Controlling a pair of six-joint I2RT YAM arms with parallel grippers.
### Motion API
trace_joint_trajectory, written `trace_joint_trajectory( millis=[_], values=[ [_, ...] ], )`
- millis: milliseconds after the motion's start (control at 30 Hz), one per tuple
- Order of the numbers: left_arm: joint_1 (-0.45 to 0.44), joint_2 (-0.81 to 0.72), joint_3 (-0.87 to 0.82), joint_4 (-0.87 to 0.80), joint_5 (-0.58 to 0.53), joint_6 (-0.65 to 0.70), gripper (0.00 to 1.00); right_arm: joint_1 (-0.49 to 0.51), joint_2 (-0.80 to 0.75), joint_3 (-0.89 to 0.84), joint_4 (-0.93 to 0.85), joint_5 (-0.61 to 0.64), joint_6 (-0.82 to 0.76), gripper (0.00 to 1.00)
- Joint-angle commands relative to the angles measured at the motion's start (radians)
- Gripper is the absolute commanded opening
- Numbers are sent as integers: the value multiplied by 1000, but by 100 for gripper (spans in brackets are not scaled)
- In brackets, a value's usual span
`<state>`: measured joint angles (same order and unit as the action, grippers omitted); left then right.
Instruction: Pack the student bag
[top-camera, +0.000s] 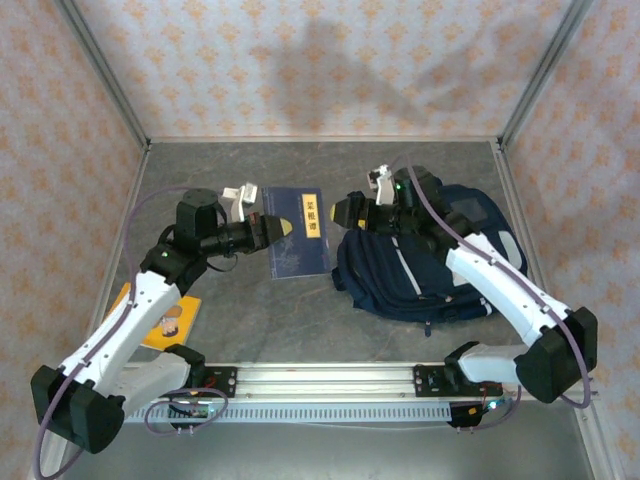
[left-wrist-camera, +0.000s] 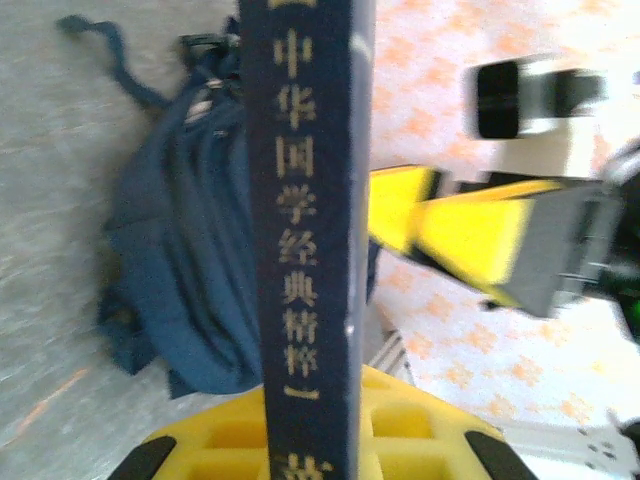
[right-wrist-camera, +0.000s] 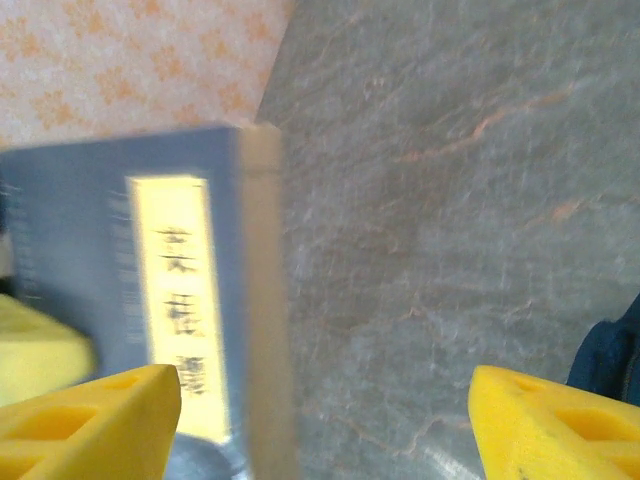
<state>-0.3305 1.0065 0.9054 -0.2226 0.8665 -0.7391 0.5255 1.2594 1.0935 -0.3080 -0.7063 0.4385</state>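
Grey counter from above carries the student bag at right beneath the right arm; by left wrist we see the left tool clamping a navy book, by right wrist the right tool spread wide.

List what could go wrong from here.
1. The left gripper pinches the navy book at one edge; the unsupported end could sag or slip.
2. The right gripper stands open close beside the book; the arms could collide.
3. The student bag lies slumped, so the book may snag on fabric.
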Motion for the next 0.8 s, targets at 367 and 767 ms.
trace_joint_trajectory(
  millis=[367, 767],
  values=[
    [-55, 12, 130, 50, 149, -1, 0, -22, -32, -132, 474, -361, 250, 73],
    [-54, 16, 145, -37, 94, 59, 0, -41, -195, -93, 80, -151, 34, 79]
  ],
)
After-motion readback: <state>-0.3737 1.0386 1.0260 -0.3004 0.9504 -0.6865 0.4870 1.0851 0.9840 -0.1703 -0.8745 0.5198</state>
